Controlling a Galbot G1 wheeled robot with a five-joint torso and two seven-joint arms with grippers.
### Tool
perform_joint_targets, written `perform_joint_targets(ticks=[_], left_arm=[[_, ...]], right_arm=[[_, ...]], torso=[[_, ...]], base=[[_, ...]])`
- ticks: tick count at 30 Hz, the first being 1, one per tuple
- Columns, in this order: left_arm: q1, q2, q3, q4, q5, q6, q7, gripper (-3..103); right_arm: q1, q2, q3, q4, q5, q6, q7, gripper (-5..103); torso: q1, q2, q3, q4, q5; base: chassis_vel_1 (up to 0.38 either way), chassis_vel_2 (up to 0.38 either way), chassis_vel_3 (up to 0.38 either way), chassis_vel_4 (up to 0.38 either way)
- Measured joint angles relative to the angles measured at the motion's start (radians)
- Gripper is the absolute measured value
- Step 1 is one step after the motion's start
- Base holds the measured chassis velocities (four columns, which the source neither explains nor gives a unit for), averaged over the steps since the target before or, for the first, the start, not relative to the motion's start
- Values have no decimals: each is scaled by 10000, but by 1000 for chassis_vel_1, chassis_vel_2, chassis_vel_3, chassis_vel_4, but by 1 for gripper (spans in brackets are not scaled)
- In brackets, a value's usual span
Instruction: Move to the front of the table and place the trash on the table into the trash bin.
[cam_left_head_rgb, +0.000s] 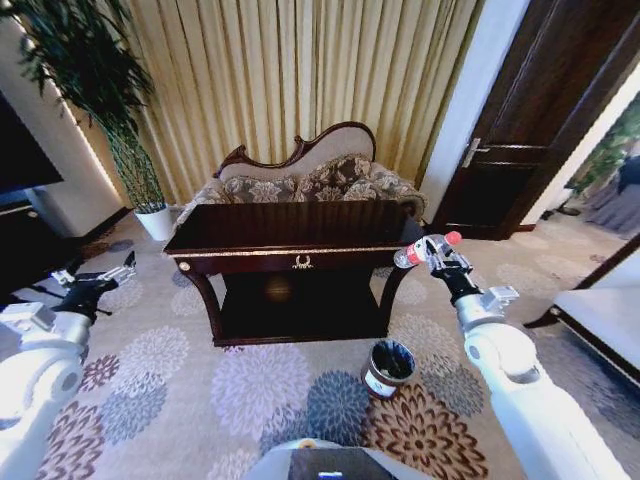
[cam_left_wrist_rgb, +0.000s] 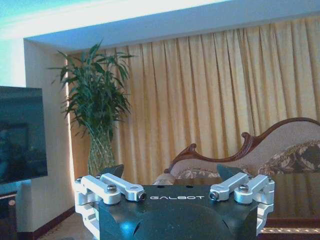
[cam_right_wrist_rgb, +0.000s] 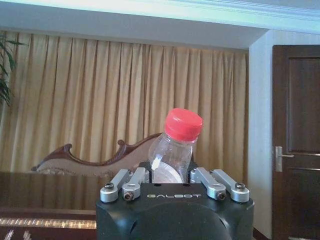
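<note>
The dark glossy table (cam_left_head_rgb: 290, 235) stands straight ahead on the patterned carpet. My right gripper (cam_left_head_rgb: 432, 252) is raised beside the table's right end, shut on a clear plastic bottle (cam_left_head_rgb: 412, 256) with a red cap. In the right wrist view the bottle (cam_right_wrist_rgb: 175, 145) sticks up between the jaws of the right gripper (cam_right_wrist_rgb: 172, 172), cap uppermost. The round dark trash bin (cam_left_head_rgb: 388, 367) with a black liner sits on the floor below and a little left of that gripper. My left gripper (cam_left_head_rgb: 95, 280) hovers open, far left of the table; the left gripper (cam_left_wrist_rgb: 170, 172) holds nothing.
A carved chaise (cam_left_head_rgb: 310, 175) with patterned cushions stands behind the table, before gold curtains. A potted bamboo in a white pot (cam_left_head_rgb: 155, 222) is at the back left. A dark door (cam_left_head_rgb: 530, 130) is at the right, and white furniture (cam_left_head_rgb: 605, 320) sits nearer.
</note>
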Motion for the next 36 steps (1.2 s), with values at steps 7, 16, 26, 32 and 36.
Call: perform_joint_targets(ticks=[7, 16, 26, 32, 36], left_arm=[[0, -251, 89, -99, 152, -133, -96, 100], [-28, -709, 206, -520, 303, -76, -523, 100], [212, -1119, 137, -1020, 353, 11, -587, 100], [408, -1179, 226, -1240, 543, 15, -739, 100], [540, -1156, 76, -1324, 550, 19, -766, 100]], right_arm=[[23, 759, -597, -884, -867, 198, 0, 31], [1192, 1401, -1565, -3538, -684, 262, -1, 31], [2721, 1702, -2057, -6464, -1021, 466, 2, 31], [4072, 1951, -2518, -8239, -1617, 473, -1, 31], [4450, 1893, -2557, -9088, -2014, 502, -1, 31]], torso=[[-6, 7, -3, 1, -3], [14, -9, 6, 3, -4], [1, -1, 2, -3, 0], [5, -3, 2, 5, -1], [4, -2, 1, 3, -2]], base=[[93, -109, -85, 102], [-13, 24, 26, -17], [0, 0, 0, 0], [0, 0, 0, 0], [0, 0, 0, 0]])
